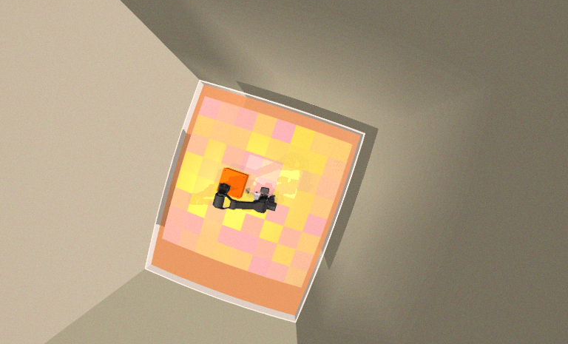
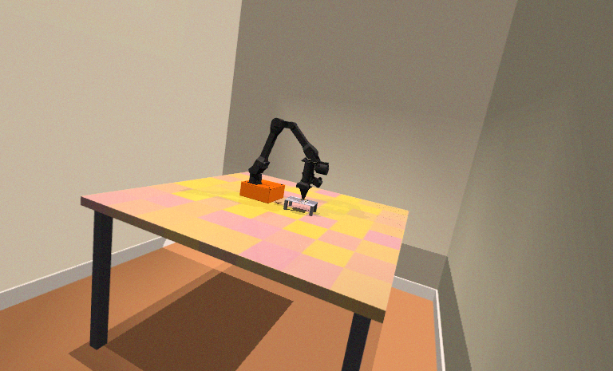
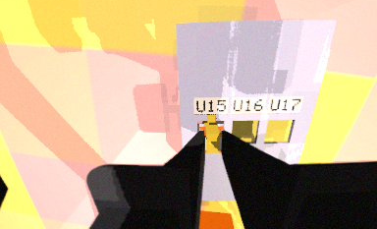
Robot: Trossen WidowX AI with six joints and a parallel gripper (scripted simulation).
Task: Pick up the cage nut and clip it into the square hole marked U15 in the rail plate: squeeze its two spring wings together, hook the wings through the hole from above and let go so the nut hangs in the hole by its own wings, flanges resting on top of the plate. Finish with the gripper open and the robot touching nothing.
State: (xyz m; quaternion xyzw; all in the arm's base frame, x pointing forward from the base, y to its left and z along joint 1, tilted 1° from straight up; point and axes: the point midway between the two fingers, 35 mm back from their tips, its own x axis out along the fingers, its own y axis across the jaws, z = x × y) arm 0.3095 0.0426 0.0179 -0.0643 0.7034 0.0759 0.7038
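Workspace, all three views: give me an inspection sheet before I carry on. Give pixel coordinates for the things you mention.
Surface: table (image 1: 234, 252) (image 2: 280, 254) patterned in pink, yellow and orange squares.
Cage nut: yellow piece (image 3: 212, 133) between the fingers at the U15 hole; whether it is seated, cannot tell.
Rail plate: grey, raised on short legs (image 2: 311, 210), labelled U15, U16, U17 (image 3: 247, 105); U16 (image 3: 244, 132) and U17 (image 3: 278, 131) holes unfilled.
Clutter: nothing seen that is plainly loose.
Gripper (image 2: 303, 198) (image 3: 211, 136): pointing down, shut on the cage nut.
Cables: nothing seen.
Surroundings: arm on an orange block (image 1: 235, 182) (image 2: 262, 191); plain walls, orange floor.
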